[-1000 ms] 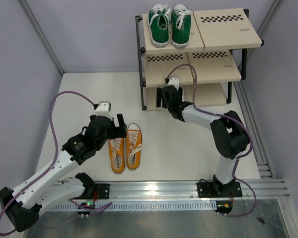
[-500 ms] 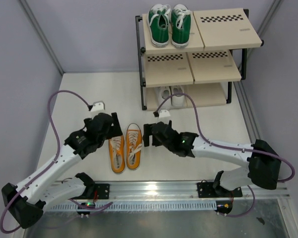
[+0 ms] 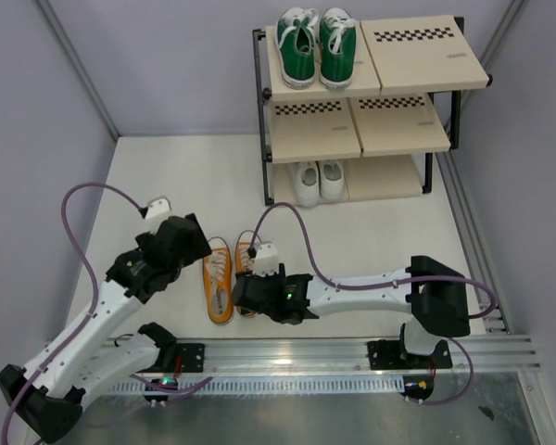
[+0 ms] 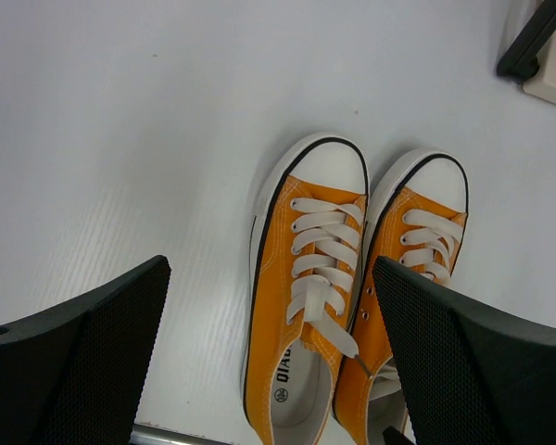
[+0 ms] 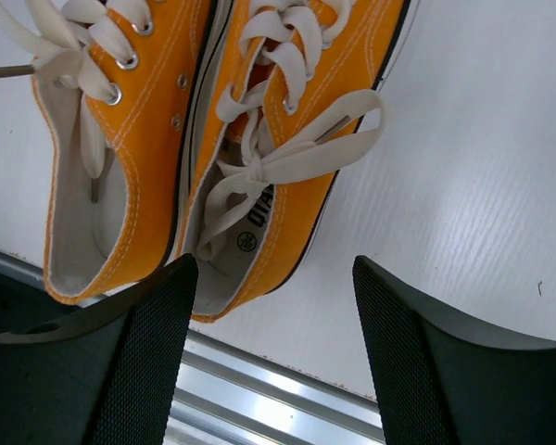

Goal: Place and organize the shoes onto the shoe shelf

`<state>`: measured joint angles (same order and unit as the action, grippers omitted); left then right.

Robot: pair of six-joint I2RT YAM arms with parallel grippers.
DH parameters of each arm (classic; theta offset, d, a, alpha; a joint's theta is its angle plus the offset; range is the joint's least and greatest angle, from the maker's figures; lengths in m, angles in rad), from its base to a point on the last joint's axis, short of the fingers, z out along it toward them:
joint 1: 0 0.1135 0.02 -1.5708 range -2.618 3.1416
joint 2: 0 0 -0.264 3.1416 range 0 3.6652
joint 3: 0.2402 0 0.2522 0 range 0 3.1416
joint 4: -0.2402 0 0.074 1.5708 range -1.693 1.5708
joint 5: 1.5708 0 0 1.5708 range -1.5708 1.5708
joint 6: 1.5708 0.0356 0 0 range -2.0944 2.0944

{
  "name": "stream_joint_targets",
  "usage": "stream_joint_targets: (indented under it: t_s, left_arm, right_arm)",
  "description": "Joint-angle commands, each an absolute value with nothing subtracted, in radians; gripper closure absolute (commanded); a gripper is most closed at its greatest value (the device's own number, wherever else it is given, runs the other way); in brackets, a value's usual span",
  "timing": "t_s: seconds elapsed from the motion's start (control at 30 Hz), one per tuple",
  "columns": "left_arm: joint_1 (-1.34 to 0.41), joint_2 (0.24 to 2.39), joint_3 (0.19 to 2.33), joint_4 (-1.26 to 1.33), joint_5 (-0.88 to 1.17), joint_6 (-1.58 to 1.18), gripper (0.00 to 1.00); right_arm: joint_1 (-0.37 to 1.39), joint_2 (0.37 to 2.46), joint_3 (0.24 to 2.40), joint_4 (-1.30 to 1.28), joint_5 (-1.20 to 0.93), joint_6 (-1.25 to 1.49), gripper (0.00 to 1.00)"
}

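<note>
The orange shoes lie side by side on the white floor, toes pointing away: the left one (image 3: 218, 287) (image 4: 306, 306) (image 5: 120, 139) and the right one (image 3: 247, 255) (image 4: 412, 241) (image 5: 296, 120). My left gripper (image 3: 199, 250) (image 4: 278, 371) is open above them, its jaws high up near the left shoe's toe end. My right gripper (image 3: 246, 297) (image 5: 273, 362) is open and empty over the right shoe's heel. The green shoes (image 3: 315, 42) stand on the shoe shelf's (image 3: 417, 56) top board. The white shoes (image 3: 317, 181) stand on its bottom board.
An aluminium rail (image 3: 352, 348) (image 5: 259, 399) runs along the near edge just behind the orange heels. A black shelf foot (image 4: 537, 37) shows at the far right in the left wrist view. Grey walls close in both sides.
My right arm has swung from the shelf's bottom board back to the orange shoes, uncovering the white pair there. My left gripper has drawn back toward the near left.
</note>
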<state>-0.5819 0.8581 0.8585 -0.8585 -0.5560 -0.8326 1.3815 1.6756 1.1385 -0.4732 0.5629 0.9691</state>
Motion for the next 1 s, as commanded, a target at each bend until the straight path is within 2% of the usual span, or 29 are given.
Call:
stream_joint_targets:
  t_s: [0.0, 0.57, 0.73, 0.87, 0.93, 0.97]
  left_arm:
    - [-0.577, 0.787, 0.821, -0.870, -0.561, -0.856, 0.05]
    - [-0.577, 0.716, 0.787, -0.848, -0.525, -0.838, 0.05]
    - [-0.577, 0.707, 0.781, -0.850, -0.525, -0.841, 0.04]
    - [-0.577, 0.704, 0.781, -0.856, -0.531, -0.844, 0.04]
    - [-0.577, 0.706, 0.779, -0.856, -0.534, -0.845, 0.04]
    - [-0.577, 0.706, 0.778, -0.856, -0.535, -0.845, 0.04]
  right_arm:
    - [1.381, 1.669, 1.146, -0.489, 0.670, 1.065, 0.29]
    - [1.322, 1.808, 1.169, -0.422, 0.623, 1.031, 0.48]
    - [1.295, 1.839, 1.172, -0.448, 0.644, 1.038, 0.64]
    - [1.247, 1.813, 1.094, -0.398, 0.629, 1.040, 0.77]
    - [1.236, 1.798, 1.083, -0.387, 0.618, 1.029, 0.95]
    - [1.233, 1.792, 1.089, -0.408, 0.632, 1.028, 0.97]
